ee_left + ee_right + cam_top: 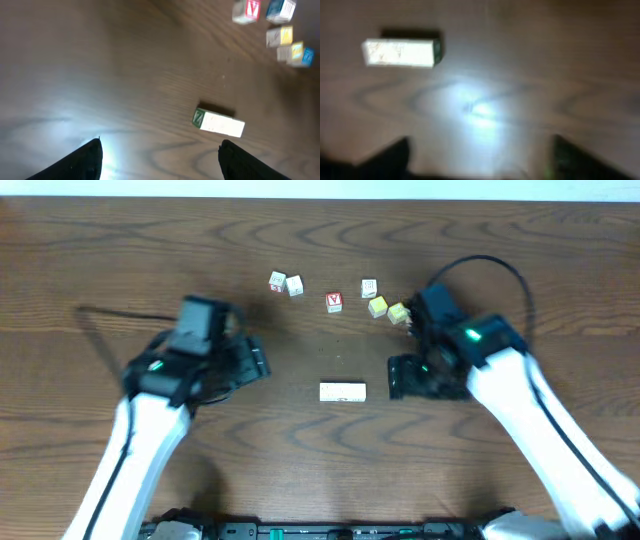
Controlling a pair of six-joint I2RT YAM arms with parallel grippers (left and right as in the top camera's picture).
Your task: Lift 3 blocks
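The 3 blocks (342, 391) lie pressed end to end as one short cream-white row in the middle of the table. The same row shows in the left wrist view (218, 123), with a green end face, and in the right wrist view (400, 52). My left gripper (257, 360) hangs to the left of the row, open and empty (160, 160). To the right of the row sits my right gripper (398, 376), also open with nothing between its fingers (480, 160). Neither gripper touches the row.
Loose cubes stand in a line behind the row: two pale ones (285, 283), one with a red letter (334, 302), another pale one (369, 288) and two yellowish ones (387, 309) beside my right arm. A dark cable (110, 315) runs at the left.
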